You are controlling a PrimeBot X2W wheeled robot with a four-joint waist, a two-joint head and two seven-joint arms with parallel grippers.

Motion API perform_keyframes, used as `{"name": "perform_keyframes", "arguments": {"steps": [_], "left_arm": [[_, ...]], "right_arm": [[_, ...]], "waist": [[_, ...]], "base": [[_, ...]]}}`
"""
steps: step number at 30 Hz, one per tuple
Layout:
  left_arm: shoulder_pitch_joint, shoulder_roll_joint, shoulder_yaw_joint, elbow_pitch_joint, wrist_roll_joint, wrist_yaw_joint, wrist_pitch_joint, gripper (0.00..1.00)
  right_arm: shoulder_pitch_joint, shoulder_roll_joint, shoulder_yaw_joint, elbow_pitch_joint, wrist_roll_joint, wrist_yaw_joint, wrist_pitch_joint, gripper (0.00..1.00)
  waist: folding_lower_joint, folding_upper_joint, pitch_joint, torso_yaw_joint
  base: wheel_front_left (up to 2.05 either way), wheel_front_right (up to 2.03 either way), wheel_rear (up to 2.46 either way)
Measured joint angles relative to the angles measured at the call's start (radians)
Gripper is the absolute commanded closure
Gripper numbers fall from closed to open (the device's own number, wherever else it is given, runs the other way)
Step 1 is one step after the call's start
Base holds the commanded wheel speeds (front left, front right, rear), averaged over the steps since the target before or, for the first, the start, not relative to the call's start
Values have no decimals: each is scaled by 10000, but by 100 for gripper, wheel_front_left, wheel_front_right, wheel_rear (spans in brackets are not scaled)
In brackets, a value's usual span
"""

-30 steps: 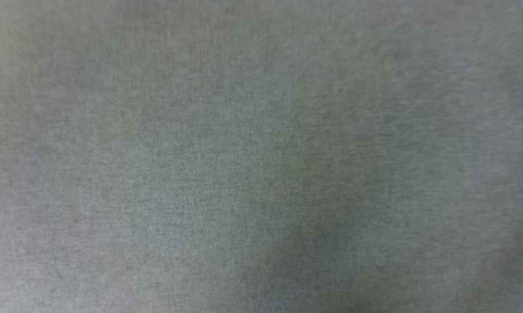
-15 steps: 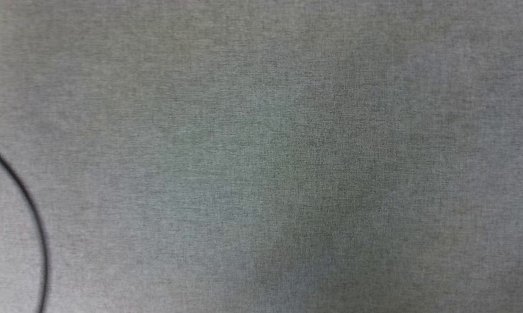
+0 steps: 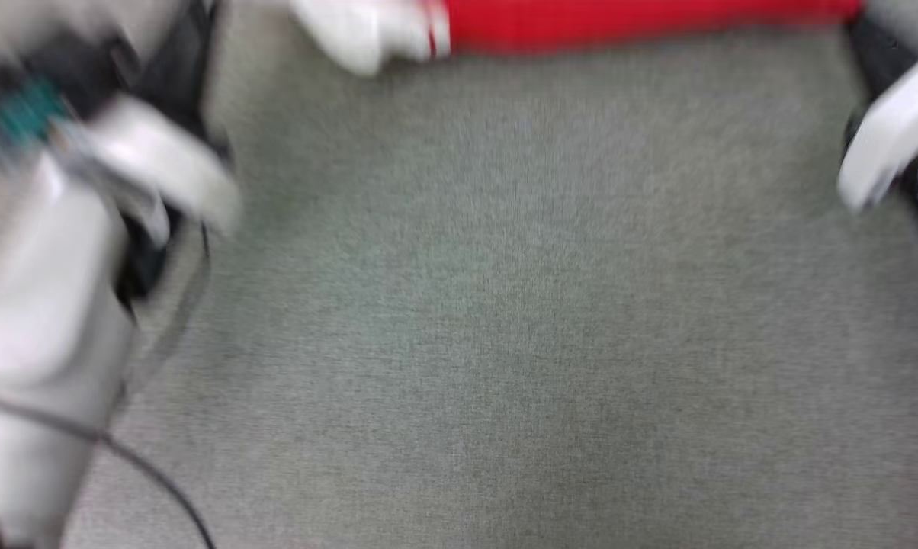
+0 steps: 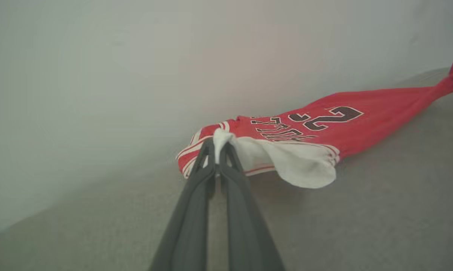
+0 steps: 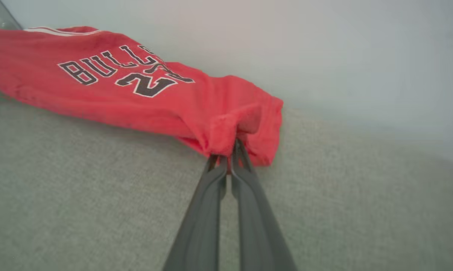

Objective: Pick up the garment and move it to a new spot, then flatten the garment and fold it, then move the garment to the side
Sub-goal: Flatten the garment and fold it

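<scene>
Grey cloth surface (image 3: 505,305); garment (image 3: 642,19) newly at head view's top; left fingers (image 4: 196,195), right fingers (image 5: 207,210) clamping it.

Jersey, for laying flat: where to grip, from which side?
Opposite ends, each from its outer side, as now: left gripper pinches the white sleeve, right gripper the red hem. The garment is roped between them, so a hem corner and shoulder corner would probably spread it better.

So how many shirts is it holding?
1: a red jersey shirt with white sleeves, stretched between left fingers at a sleeve and right fingers at its red end.
</scene>
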Motion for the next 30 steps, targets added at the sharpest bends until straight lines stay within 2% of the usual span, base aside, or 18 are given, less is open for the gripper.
{"name": "perform_keyframes", "arguments": {"steps": [5, 14, 23, 30], "left_arm": [[2635, 318, -506, -504, -245, 69, 171, 100], [6606, 1319, -1118, -2497, -1108, 608, 1881, 100], [9423, 2429, -1381, -4874, -2084, 1313, 3254, 100], [10982, 3248, -1411, -6148, -2796, 1841, 4036, 100]], "right_arm": [[1785, -259, 583, -6, 750, 0, -201, 100], [4448, -564, 593, -221, 2109, 2, 15, 100], [6837, -918, 247, -1432, 3047, 2, 683, 100], [8863, -1112, -435, -2700, 3216, 2, 1352, 100]], "waist": [[0, 0, -1128, 20], [-3, 0, -3010, 26], [-3, 0, -4327, -101], [-3, 0, -4999, -260]], "base": [[0, 0, 0], [0, 0, 0], [0, 0, 0], [0, 0, 0]]}}
